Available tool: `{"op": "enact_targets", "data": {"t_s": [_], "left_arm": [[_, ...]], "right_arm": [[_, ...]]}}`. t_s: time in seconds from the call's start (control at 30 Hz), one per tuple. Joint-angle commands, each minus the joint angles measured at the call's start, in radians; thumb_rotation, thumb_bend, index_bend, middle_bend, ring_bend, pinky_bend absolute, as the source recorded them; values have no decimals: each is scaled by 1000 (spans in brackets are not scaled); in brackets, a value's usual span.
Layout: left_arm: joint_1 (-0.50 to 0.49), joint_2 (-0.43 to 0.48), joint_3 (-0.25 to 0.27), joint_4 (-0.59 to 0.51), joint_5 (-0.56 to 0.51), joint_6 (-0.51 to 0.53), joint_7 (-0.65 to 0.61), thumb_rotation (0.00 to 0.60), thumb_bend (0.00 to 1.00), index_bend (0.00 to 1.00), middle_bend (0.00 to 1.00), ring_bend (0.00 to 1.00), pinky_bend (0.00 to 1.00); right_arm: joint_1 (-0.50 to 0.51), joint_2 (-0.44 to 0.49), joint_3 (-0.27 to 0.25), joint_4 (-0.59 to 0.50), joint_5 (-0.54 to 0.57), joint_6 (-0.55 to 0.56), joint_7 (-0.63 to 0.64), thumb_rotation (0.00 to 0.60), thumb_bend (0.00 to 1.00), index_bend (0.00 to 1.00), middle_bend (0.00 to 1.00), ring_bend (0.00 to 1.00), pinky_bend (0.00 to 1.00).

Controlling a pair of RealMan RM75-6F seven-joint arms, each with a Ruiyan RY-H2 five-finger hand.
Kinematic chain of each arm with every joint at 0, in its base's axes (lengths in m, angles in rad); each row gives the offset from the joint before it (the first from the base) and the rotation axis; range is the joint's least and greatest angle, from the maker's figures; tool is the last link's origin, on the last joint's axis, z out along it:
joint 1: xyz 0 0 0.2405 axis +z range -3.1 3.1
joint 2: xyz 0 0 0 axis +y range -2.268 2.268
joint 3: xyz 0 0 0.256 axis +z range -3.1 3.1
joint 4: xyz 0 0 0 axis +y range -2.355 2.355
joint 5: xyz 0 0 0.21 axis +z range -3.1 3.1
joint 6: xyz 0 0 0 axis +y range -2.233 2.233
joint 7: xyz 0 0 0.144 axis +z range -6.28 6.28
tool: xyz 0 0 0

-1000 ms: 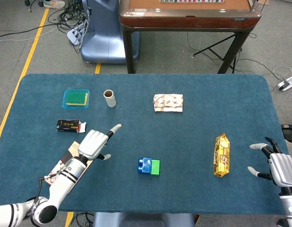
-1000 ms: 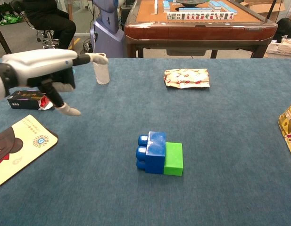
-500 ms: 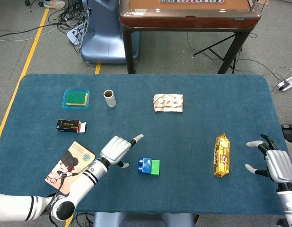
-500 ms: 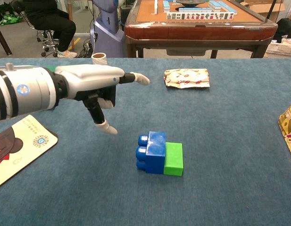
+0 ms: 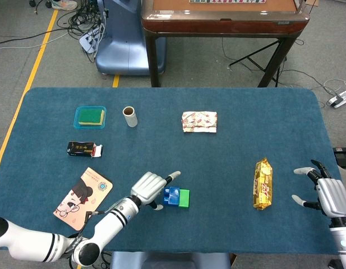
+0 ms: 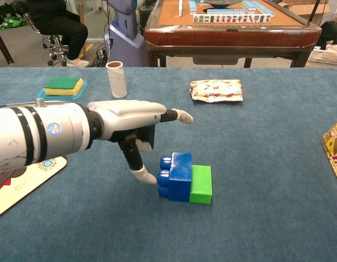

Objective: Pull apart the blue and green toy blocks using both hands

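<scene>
The blue block (image 5: 171, 196) (image 6: 177, 176) and the green block (image 5: 184, 198) (image 6: 201, 184) sit joined side by side near the table's front middle, blue on the left. My left hand (image 5: 150, 188) (image 6: 135, 126) hovers just left of and above the blue block, fingers spread, a lower fingertip (image 6: 144, 176) almost touching its left side. It holds nothing. My right hand (image 5: 324, 193) stays open at the table's right edge, far from the blocks, seen only in the head view.
A yellow snack bar (image 5: 263, 183) lies between the blocks and my right hand. Further back are a foil packet (image 5: 199, 121), a cardboard tube (image 5: 129, 116), a sponge in a blue tray (image 5: 90, 117) and a small black box (image 5: 83, 148); a picture card (image 5: 83, 192) lies left of the blocks.
My left hand has swept right across the table from beside the picture card to the blue block's left side. The right hand has barely shifted. The blocks have not moved.
</scene>
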Motion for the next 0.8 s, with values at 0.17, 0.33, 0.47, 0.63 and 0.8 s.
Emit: {"op": "enact_targets", "data": {"t_s": [0.17, 0.33, 0.47, 0.63, 0.8], "left_arm": [[-32, -52, -5, 42, -21, -13, -30, 600, 0, 0, 1000, 1000, 1000], [-51, -77, -10, 83, -39, -25, -54, 600, 0, 0, 1000, 1000, 1000], [-62, -92, -5, 108, -50, -27, -62, 600, 0, 0, 1000, 1000, 1000], [-68, -93, 3, 122, -59, -22, -70, 600, 0, 0, 1000, 1000, 1000], [-68, -87, 7, 141, -63, -20, -86, 600, 0, 0, 1000, 1000, 1000]], "right_arm": [[0, -11, -4, 15, -2, -3, 12, 600, 0, 354, 351, 376, 588], [-3, -15, -5, 27, 0, -2, 24, 600, 0, 355, 351, 376, 588], [-4, -19, -7, 36, 1, -3, 32, 600, 0, 355, 351, 376, 588], [-5, -25, -9, 45, 1, -4, 38, 600, 0, 355, 351, 376, 588], [-4, -29, -10, 48, -2, -4, 40, 600, 0, 354, 351, 376, 588]]}}
